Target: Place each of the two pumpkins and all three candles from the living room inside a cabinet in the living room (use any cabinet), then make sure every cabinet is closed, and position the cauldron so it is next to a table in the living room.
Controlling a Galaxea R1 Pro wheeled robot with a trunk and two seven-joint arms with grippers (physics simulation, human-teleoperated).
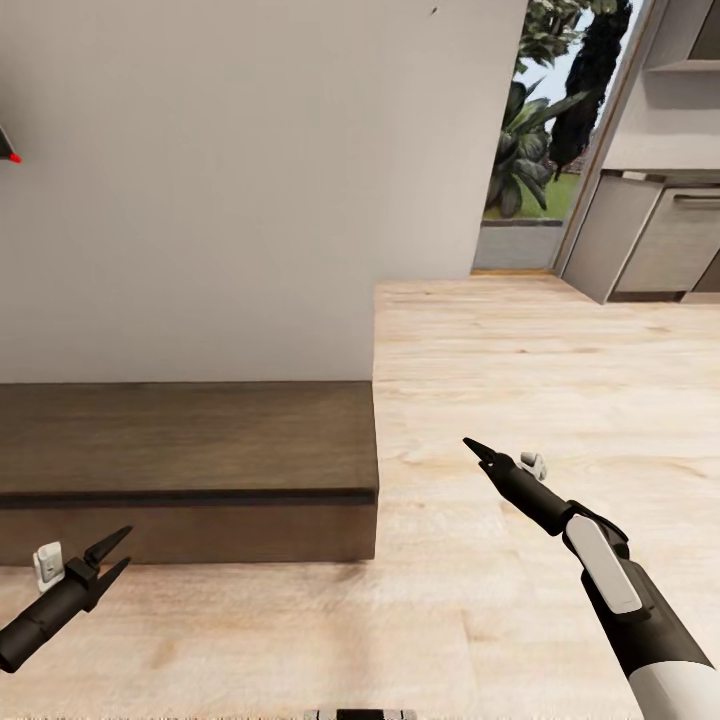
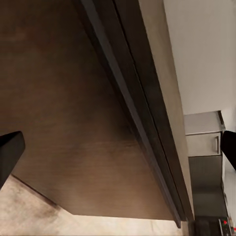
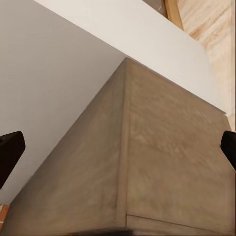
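- Plainly, the robot stands facing the right end of the cabinet (image 1: 185, 450), the long low dark-brown unit set against the pale wall (image 1: 200, 180); its right end corner lies just ahead of the trunk, on the light wooden floor (image 1: 530, 380).
- Its front looks flush under the dark seam below the top edge, so I judge this section shut; the rest of the unit runs out of the head view to the left and cannot be judged.
- No pumpkin, candle, cauldron or coffee table shows here, so nothing can be said of how far the stowing has got.
- The left gripper (image 1: 112, 558) hangs low before the cabinet's front, near its bottom edge, jaws parted and holding nothing; the left wrist view looks close along that front and its seam (image 2: 132, 113). That placing would suit hooking or pressing a handleless front, though it may simply be a carrying pose.
- The right gripper (image 1: 480, 450) sits over bare floor beyond the cabinet's right end, well apart from it. From the head the black tips seem drawn to a point, yet the right wrist view shows them at opposite margins, so I take the jaws as released and empty.
- Beyond, a doorway (image 1: 530, 130) gives onto greenery, with pale kitchen units (image 1: 650, 240) at its right.
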